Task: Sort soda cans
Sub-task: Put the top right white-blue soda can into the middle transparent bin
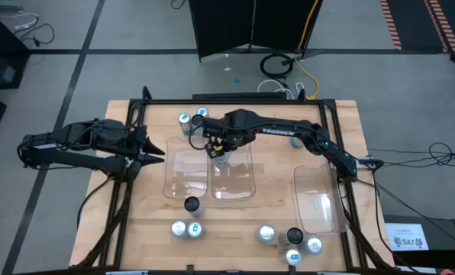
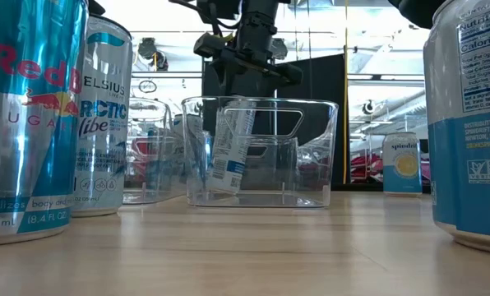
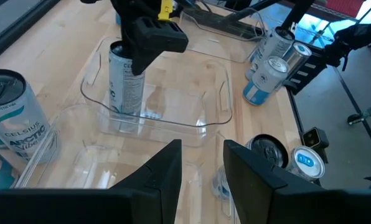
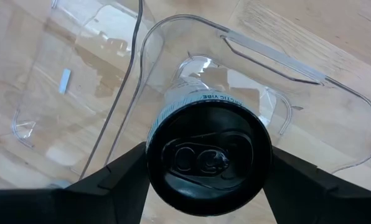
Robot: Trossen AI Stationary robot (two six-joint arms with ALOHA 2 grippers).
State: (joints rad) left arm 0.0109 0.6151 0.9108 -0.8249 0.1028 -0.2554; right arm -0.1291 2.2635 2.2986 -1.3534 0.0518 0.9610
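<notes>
My right gripper (image 1: 221, 147) is shut on a silver soda can with a black top (image 4: 209, 155), its fingers (image 4: 114, 177) on both sides of it. The can (image 2: 231, 152) hangs slightly tilted inside the middle clear tray (image 1: 243, 183), its base close to the tray floor. The left wrist view shows this can (image 3: 126, 81) under the right gripper too. My left gripper (image 3: 201, 168) is open and holds nothing; it waits at the table's left side (image 1: 157, 153), beside the left tray (image 1: 178, 179).
Three cans (image 1: 184, 120) stand at the back edge. Several more stand along the front, among them a dark-topped can (image 1: 192, 204) and a group at the front right (image 1: 295, 236). A third clear tray (image 1: 317, 200) lies on the right.
</notes>
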